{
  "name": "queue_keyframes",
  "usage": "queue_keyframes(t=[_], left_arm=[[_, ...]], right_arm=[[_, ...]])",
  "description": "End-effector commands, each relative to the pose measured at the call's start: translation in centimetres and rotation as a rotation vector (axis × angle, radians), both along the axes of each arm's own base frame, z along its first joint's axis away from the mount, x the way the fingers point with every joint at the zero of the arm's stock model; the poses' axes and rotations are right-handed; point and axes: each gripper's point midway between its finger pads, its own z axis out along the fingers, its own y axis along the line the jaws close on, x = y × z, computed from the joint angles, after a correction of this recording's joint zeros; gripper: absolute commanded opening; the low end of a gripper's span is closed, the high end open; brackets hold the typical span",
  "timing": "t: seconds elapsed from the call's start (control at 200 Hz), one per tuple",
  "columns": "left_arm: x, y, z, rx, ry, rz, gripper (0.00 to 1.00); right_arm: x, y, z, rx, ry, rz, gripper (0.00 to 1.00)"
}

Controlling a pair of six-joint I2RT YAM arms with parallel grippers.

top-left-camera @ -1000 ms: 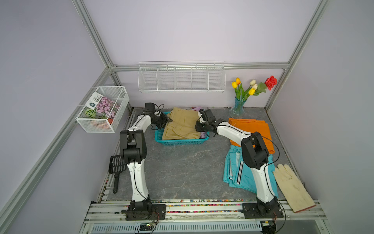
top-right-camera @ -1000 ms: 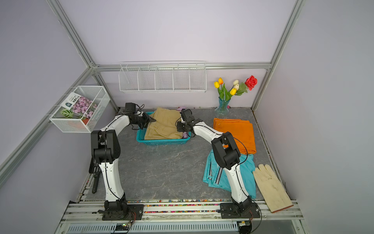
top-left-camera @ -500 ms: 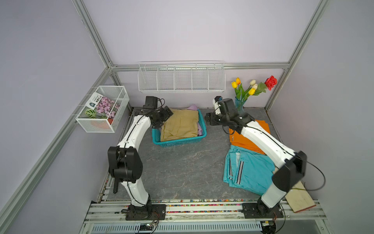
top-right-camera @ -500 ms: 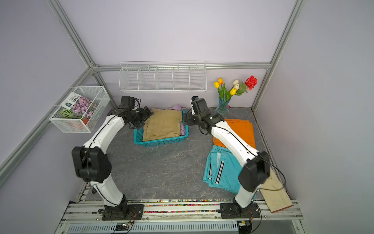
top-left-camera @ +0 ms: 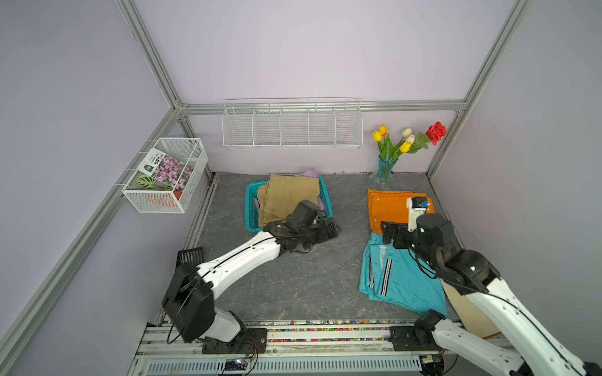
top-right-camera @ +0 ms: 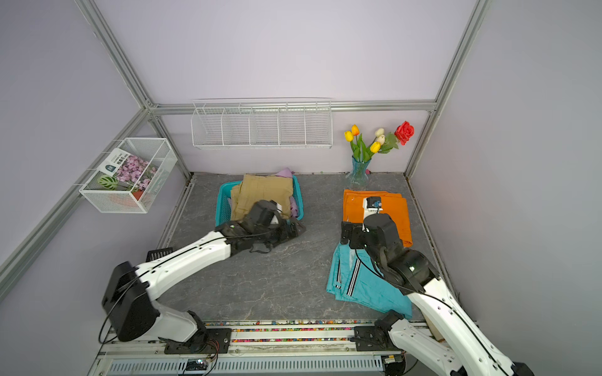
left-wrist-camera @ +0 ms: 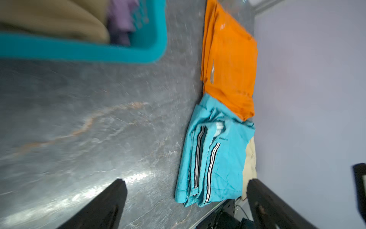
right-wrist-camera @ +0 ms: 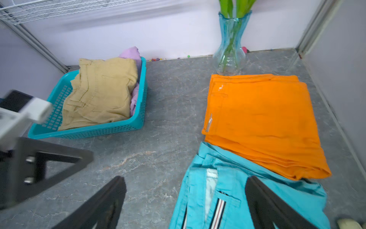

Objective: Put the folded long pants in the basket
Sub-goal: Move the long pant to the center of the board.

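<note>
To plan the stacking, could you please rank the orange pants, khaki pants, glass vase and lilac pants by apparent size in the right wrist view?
1. orange pants, though nearest the camera
2. khaki pants
3. glass vase, top cropped
4. lilac pants, mostly hidden under the khaki

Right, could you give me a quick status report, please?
Left gripper, right gripper open, empty. Tan pants on lilac pants in basket. Orange pants overlap teal pants, outside basket. Vase beside orange pants.
</note>
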Motion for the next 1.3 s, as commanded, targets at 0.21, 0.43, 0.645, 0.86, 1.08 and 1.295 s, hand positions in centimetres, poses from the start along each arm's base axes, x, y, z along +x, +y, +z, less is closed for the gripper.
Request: queue_keyframes(t=[0.21, 0.43, 0.645, 0.86, 1.08, 1.295], left_arm=[[-1.1, -8.0, -9.8, 0.033, 0.085, -0.100, 0.97], [-3.3, -11.4, -12.7, -0.034, 0.133, -0.191, 0.96], [-5.4, -12.7, -14.5, -0.055, 0.180, -0.233, 0.94], [-6.0, -13.3, -16.1, -0.046, 0.228, -0.237, 0.26], [-6.0, -10.9, -14.2, -0.032, 0.178, -0.203, 0.00], [-5.3, -0.2, -9.8, 0.045, 0.105, -0.023, 0.00]], right_arm=[[-3.0, -3.7, -2.4, -0.024, 0.031, -0.096, 0.99], [-1.9, -2.6, -3.1, -0.030, 0.068, -0.070, 0.99], [-2.5, -3.0, -2.7, -0.014, 0.048, -0.073, 0.99], [-3.0, -3.2, -2.9, -0.008, 0.052, -0.070, 0.99], [-2.9, -2.8, -3.9, 0.000, 0.069, -0.066, 0.99], [-2.1, -0.6, -5.5, 0.141, 0.071, -0.025, 0.99]])
